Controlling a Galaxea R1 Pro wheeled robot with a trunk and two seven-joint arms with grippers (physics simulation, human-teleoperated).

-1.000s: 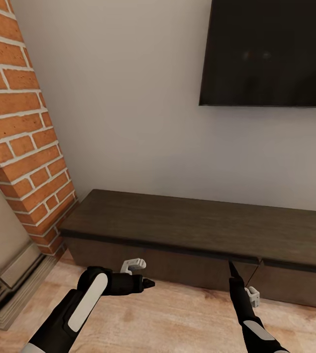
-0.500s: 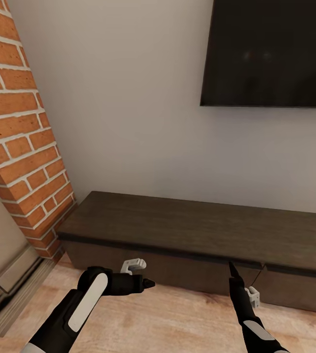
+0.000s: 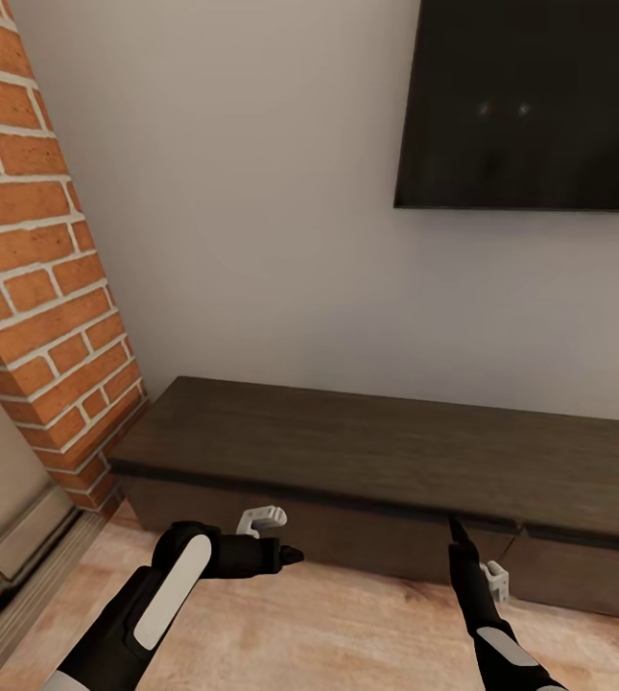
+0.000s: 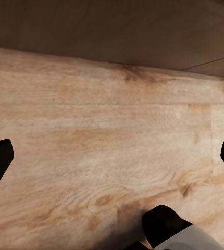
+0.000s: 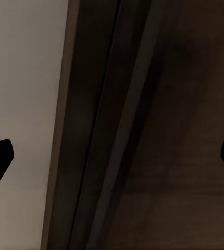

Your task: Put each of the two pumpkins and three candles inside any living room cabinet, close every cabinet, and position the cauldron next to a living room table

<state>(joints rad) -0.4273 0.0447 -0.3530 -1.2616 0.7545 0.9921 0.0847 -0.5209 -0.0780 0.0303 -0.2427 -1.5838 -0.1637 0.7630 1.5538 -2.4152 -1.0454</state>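
You've got the pale grey wall (image 3: 251,221) ahead, the black TV (image 3: 530,101) up at two o'clock and the brick fireplace (image 3: 35,269) running down from ten o'clock. Below them the cabinet (image 3: 376,451) lies long and low across the middle, its drawer fronts looking shut, a seam between two fronts at about five o'clock. The wood floor (image 3: 328,624) fills the bottom. Your left gripper (image 3: 290,554) hangs at seven o'clock over bare planks, jaws wide apart and holding nothing; your right gripper (image 3: 455,526) points up at the cabinet's front edge near five o'clock, jaws likewise spread and empty. With no pumpkins or candles in sight, this reads as the approach to open a drawer. Next, you'd need a fingertip behind that handle-less front's edge, then a straight pull outward.
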